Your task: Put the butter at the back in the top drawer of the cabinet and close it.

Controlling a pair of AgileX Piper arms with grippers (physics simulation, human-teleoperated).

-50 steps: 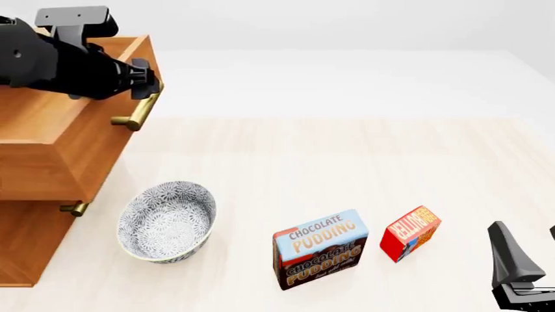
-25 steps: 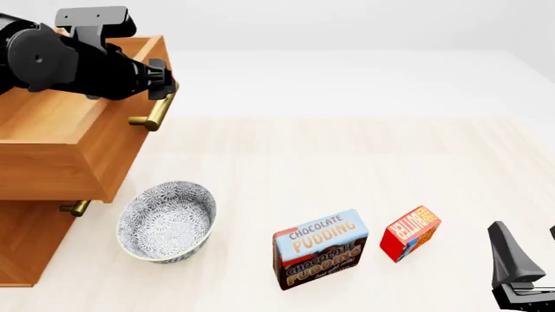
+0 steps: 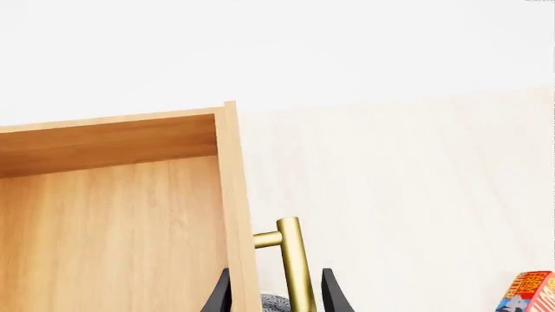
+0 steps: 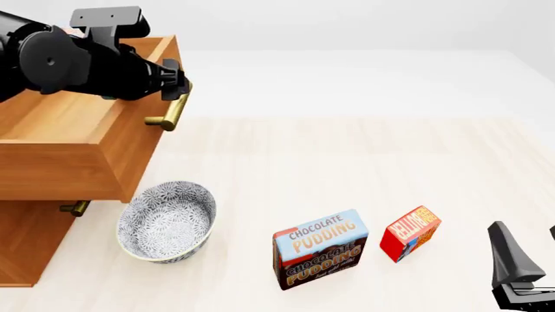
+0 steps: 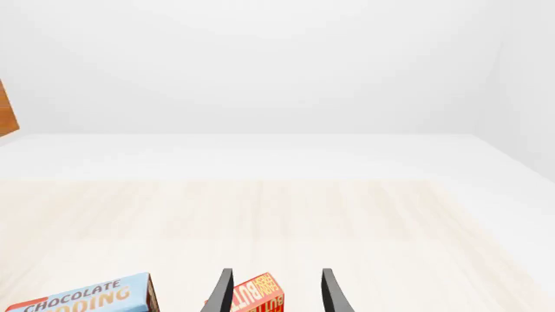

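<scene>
Orange-brown wooden cabinet [image 4: 26, 240] at the table's left edge, by far the biggest thing here; top drawer [image 4: 69, 140] pulled well out over the pale wooden table [image 4: 347, 162], light wood interior showing, brass bar handle [image 4: 173, 112] at its front. Lower down, another brass handle [image 4: 74, 208] on a shut drawer. Black left gripper [image 3: 275, 296] at the drawer front, fingers apart astride the front panel, one inside the drawer and one outside beyond the handle, not clamped on the bar. Patterned grey-and-white bowl [image 4: 166, 221] just beside the cabinet, partly under the drawer's front corner. Blue-and-brown "Chocolate Pudding" box [image 4: 319, 248] upright near the front edge. Small red butter box [image 4: 410, 233] with orange face and white lettering just right of the pudding box, apart from it, standing tilted on the table, well away from the drawer. Broad bare tabletop between drawer and boxes. Black right gripper [image 5: 275, 292] low at the table's near right corner, fingers spread moderately, holding nothing, butter seen between them in its wrist view but farther off
</scene>
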